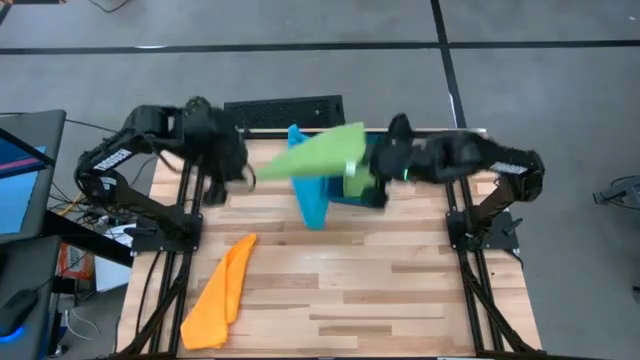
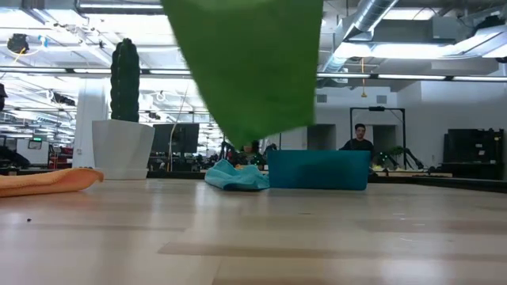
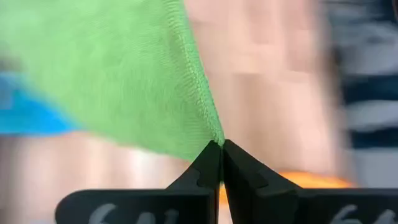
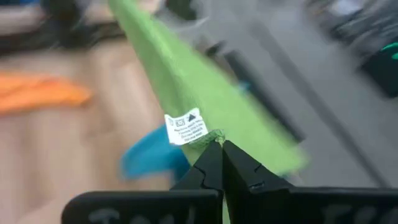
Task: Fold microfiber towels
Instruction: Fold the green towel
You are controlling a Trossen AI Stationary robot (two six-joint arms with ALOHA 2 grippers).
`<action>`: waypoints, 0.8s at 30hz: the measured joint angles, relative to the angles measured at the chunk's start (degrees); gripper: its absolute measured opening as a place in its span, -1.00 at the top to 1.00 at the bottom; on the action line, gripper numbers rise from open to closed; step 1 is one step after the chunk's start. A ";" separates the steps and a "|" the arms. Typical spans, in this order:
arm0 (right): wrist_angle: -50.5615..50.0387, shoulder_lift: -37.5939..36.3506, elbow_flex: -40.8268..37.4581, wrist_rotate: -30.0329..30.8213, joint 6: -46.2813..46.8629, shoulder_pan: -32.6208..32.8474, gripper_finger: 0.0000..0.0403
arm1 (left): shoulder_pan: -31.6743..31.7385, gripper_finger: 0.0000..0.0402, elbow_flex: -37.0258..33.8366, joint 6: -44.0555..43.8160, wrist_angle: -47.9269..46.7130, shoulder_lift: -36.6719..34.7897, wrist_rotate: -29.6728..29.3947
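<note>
Stretched in the air above the wooden table (image 1: 330, 290), near the dark blue bin (image 1: 365, 192): green towel (image 1: 320, 155), soft, light, sagging, best taken by its corners, a light blue towel (image 1: 312, 205) beneath and an orange towel (image 1: 225, 290) well apart. Clamped tight on one corner, left gripper (image 3: 221, 152). Pinched on the opposite corner by the label, right gripper (image 4: 219, 152), both arms reaching in level.

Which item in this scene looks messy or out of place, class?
The light blue towel hangs crumpled over the edge of the dark blue bin onto the table. The orange towel lies bunched near the front. The green towel is simply held aloft, mid-task.
</note>
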 joint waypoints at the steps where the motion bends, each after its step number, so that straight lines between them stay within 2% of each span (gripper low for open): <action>1: -0.65 0.73 -0.03 -0.78 1.46 2.55 0.91 | -2.13 1.00 -1.14 -2.34 0.06 0.00 4.00; 3: -0.55 1.55 -0.03 -1.35 2.59 7.35 0.92 | -6.87 1.00 -3.56 -6.35 0.48 -0.24 9.33; 4: -0.54 1.74 -0.04 -1.31 2.58 9.65 0.92 | -9.43 1.00 -4.13 -7.26 0.48 -0.26 10.19; 5: -0.29 2.05 0.03 -0.86 2.30 11.49 0.91 | -11.78 1.00 -4.47 -6.95 0.76 -0.24 9.72; 6: -0.13 2.19 0.10 0.76 1.69 12.63 0.90 | -13.70 1.00 -4.58 -5.82 0.42 -0.19 6.63; 8: -1.24 2.39 0.04 7.68 1.29 13.71 0.89 | -16.33 1.00 -4.70 -3.74 0.31 -0.01 -6.90; 10: -1.74 2.02 -0.01 16.15 -0.03 12.40 0.90 | -16.41 1.00 -4.54 -1.04 1.98 0.00 -25.07; 14: 1.27 -0.61 0.09 28.25 -5.38 4.50 0.93 | -10.32 1.00 -4.22 11.55 10.47 -0.09 -59.15; 16: 4.76 -1.39 0.13 31.55 -7.49 0.01 0.93 | -5.98 1.00 -4.22 20.18 20.69 0.02 -70.29; 18: 8.40 -1.45 0.09 31.87 -9.28 -3.65 0.93 | -2.46 1.00 -4.22 26.96 31.07 0.07 -73.45; 20: 10.73 -1.51 0.08 30.75 -10.41 -4.78 0.92 | -1.10 1.00 -4.22 29.04 37.77 -0.07 -73.81; 21: 10.85 -1.66 0.08 28.24 -11.20 -4.60 0.93 | -1.09 1.00 -4.22 28.27 39.35 -0.45 -73.51; 22: 10.40 -1.77 0.11 22.90 -12.36 -4.12 0.94 | -1.36 1.00 -4.22 26.30 39.16 -0.89 -71.44; 23: 9.48 -1.83 0.13 15.40 -12.93 -3.42 0.95 | -2.25 1.00 -4.07 23.12 36.59 -1.80 -65.92; 24: 8.28 -1.81 0.13 6.74 -12.70 -2.59 0.95 | -3.19 1.00 -4.04 19.60 31.49 -3.03 -56.27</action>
